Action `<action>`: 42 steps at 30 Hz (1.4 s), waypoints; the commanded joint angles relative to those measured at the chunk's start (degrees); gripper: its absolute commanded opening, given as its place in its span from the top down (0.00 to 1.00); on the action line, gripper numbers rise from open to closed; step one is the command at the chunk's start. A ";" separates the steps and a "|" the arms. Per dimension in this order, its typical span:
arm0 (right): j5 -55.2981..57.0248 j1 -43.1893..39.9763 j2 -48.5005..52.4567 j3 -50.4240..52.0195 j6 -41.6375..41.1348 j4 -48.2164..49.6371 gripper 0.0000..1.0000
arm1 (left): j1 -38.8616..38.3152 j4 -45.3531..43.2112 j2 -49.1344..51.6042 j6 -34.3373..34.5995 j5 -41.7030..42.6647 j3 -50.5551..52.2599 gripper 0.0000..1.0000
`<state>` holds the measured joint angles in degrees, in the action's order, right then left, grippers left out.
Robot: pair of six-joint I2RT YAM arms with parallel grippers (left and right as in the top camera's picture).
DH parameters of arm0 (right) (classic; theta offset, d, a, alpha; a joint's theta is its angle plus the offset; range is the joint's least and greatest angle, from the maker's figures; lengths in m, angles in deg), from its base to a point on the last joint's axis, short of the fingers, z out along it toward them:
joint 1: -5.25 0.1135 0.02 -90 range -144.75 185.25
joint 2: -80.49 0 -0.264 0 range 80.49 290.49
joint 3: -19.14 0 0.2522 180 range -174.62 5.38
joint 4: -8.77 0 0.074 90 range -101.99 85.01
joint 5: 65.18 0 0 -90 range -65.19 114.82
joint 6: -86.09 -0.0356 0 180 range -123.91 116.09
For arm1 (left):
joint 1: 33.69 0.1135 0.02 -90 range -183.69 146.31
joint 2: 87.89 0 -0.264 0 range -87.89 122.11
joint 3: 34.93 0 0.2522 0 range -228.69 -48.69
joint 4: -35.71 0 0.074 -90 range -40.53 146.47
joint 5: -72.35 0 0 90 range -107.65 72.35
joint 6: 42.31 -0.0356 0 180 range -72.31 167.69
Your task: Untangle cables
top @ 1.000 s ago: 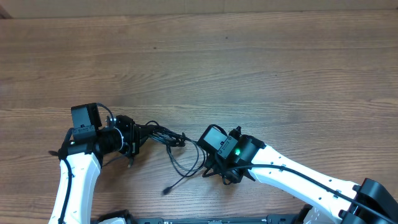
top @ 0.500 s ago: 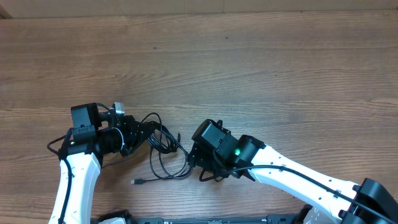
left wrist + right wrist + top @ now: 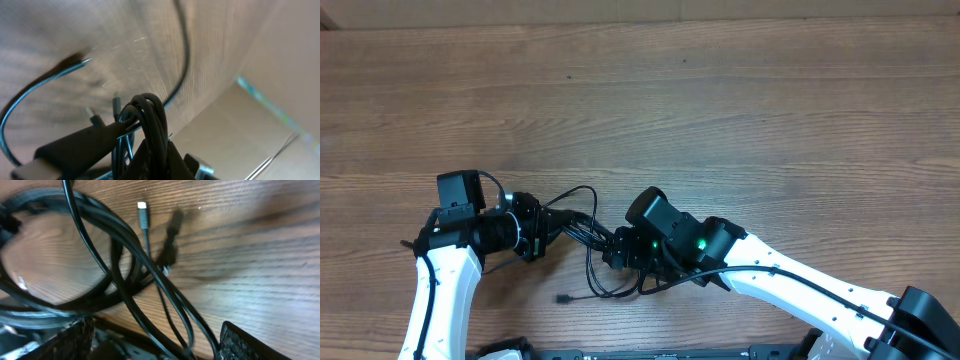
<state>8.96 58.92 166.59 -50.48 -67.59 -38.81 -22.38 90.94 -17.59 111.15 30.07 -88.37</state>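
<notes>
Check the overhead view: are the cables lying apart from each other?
No, the cables form one tangle of overlapping loops.

Overhead view: even, diffuse light from above. The table (image 3: 720,100) is uniformly bright and sharp, with only soft shadows close under both arms. A green lamp (image 3: 700,243) glows just behind the right gripper (image 3: 616,250).

Left wrist view: smeared and out of focus. The cables (image 3: 150,115) directly ahead of the left gripper (image 3: 542,232) show bluish edge fringing, and the background is washed pale.

Right wrist view: the cables ahead of the fingers are fairly sharp, blurring toward the left edge. A plug (image 3: 142,215) has a soft shadow beside it.
</notes>
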 commanded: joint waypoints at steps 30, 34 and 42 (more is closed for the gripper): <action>-6.49 -2.58 -0.07 -0.55 21.62 5.73 0.04 | 0.28 9.20 -0.28 24.44 -26.27 -0.61 0.96; -11.43 -0.87 -0.17 -0.52 22.01 11.28 0.04 | 0.28 9.03 -0.28 24.46 -28.92 -0.61 0.96; 4.22 8.66 0.11 0.39 24.98 12.28 0.03 | 0.31 9.27 -0.28 25.97 -28.57 -0.61 0.96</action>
<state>5.57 64.56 166.59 -50.48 -44.72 -26.88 -22.18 100.08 -17.59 135.68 2.57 -88.37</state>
